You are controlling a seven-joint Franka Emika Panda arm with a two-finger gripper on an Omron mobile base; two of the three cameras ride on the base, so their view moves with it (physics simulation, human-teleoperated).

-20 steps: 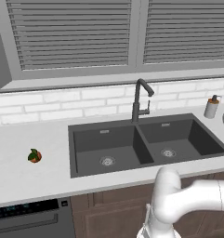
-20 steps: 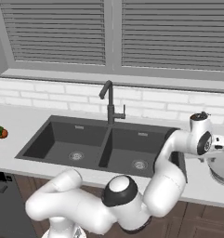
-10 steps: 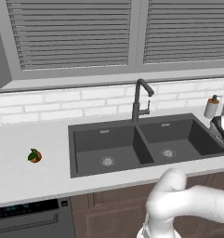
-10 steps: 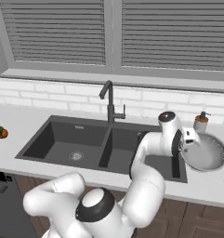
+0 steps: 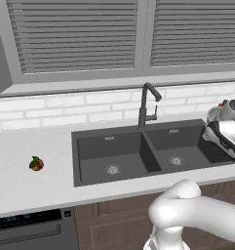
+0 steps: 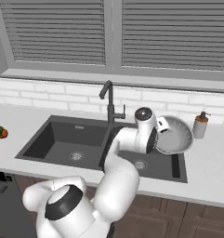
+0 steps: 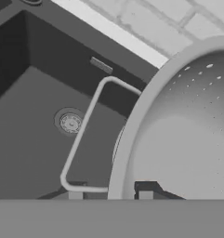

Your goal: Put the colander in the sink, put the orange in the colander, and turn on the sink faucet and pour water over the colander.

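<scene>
A pale, plain counter (image 5: 21, 195) runs left to right beneath the white brick backsplash, above brown cabinet fronts. Set into it is the sink (image 5: 85, 141), dark grey with two basins side by side and a round drain in each. The sink faucet (image 5: 147, 103) rises from the far rim, at the divider between the basins. The orange (image 5: 36, 164) lies on the counter well to the left of the sink. A pale soap dispenser (image 6: 200, 124) stands at the far right, near the wall.
</scene>
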